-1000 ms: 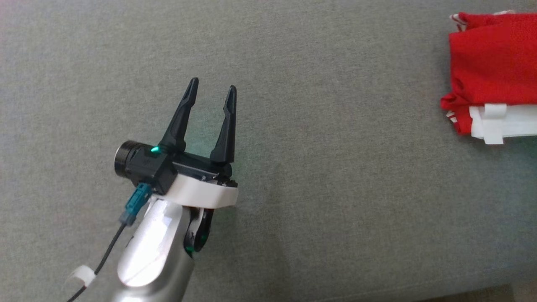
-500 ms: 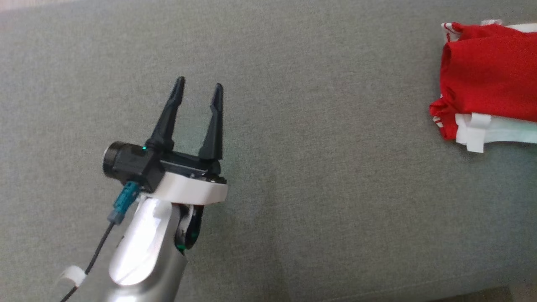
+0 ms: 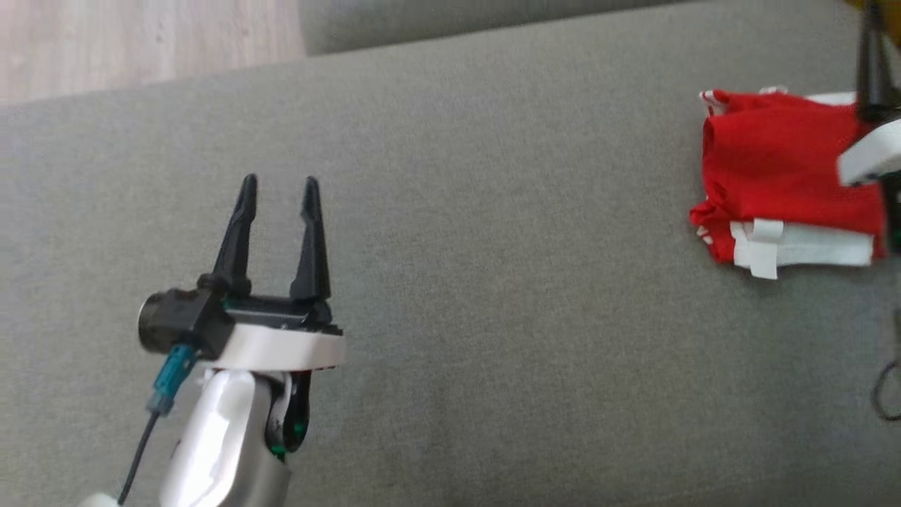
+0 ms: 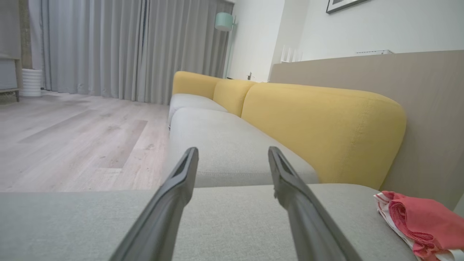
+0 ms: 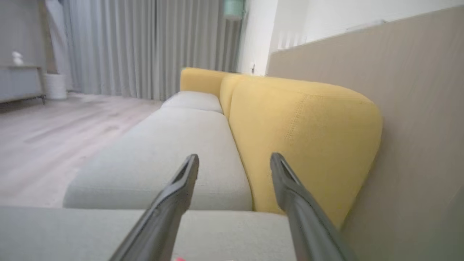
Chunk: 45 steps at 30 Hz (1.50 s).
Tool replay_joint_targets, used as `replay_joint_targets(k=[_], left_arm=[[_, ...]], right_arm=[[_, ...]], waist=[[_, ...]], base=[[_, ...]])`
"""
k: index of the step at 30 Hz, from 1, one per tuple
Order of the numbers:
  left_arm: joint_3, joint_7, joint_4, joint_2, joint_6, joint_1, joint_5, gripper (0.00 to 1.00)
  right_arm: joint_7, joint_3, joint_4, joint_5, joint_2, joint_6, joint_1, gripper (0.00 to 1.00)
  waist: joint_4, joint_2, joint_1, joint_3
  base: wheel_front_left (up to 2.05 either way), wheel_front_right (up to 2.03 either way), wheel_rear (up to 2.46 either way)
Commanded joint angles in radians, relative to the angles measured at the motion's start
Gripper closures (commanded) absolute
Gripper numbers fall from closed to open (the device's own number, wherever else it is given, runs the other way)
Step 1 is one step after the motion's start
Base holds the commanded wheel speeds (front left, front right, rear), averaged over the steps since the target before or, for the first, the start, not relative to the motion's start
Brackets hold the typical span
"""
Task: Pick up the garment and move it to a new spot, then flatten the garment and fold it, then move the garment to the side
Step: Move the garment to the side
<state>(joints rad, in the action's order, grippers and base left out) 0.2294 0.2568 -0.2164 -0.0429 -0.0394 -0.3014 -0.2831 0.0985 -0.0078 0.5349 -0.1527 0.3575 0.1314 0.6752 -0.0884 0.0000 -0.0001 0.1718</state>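
Working over a broad grey sofa seat, with yellow back cushions alongside and pale wooden floor past one corner. Finding the garment at the right end of that seat, lying free on the fabric, well apart from the left gripper.

Holding nothing on either side. Left gripper spread wide above bare cushion. Right gripper likewise spread and empty between the fingers, with its pale housing over the garment's right edge in the head view. Cannot tell whether touching it.

Looks like the close of the last step, with the bundle folded and set aside. To finish well, lift the right arm straight up before swinging it away, with both fingertips clear of the top layer so that no fold gets dragged open. Leave the left arm where it is.

As for the garment itself: a compact, roughly square red stack, soft and slightly puffy at the left fold, with a white band along the near edge, one short white tab poking out below, and striped trim peeping at the corners.
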Motion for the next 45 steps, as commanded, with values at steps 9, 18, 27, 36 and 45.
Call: replay_joint_targets(k=[9, 18, 27, 36, 45], left_arm=[[-0.098, 0.005, 0.040, -0.007, -0.017, 0.074, -0.043, 0.00], [-0.147, 0.005, 0.049, -0.007, -0.015, 0.148, -0.069, 0.00], [-0.168, 0.005, 0.050, -0.007, -0.028, 0.218, -0.096, 0.00], [-0.165, 0.005, 0.057, -0.007, -0.019, 0.228, -0.109, 0.00], [-0.165, 0.005, 0.064, -0.007, -0.018, 0.228, -0.133, 0.00]], right_arm=[[0.010, 0.016, -0.227, -0.080, -0.199, -0.001, -0.123, 0.00], [0.096, 0.038, -0.222, -0.085, -0.291, -0.001, -0.286, 0.00], [0.158, 0.047, -0.193, -0.144, -0.307, -0.001, -0.465, 0.00], [0.163, 0.060, -0.230, -0.165, -0.307, -0.001, -0.486, 0.00], [0.163, 0.063, -0.242, -0.170, -0.307, -0.001, -0.496, 0.00]], waist=[[0.033, 0.0000, 0.0001, -0.112], [0.047, 0.0000, 0.0001, -0.161], [0.053, 0.0000, 0.0001, -0.172], [0.051, 0.0000, 0.0001, -0.174], [0.055, 0.0000, 0.0001, -0.174]], base=[[0.00, 0.00, 0.00], [0.00, 0.00, 0.00], [0.00, 0.00, 0.00], [0.00, 0.00, 0.00], [0.00, 0.00, 0.00]])
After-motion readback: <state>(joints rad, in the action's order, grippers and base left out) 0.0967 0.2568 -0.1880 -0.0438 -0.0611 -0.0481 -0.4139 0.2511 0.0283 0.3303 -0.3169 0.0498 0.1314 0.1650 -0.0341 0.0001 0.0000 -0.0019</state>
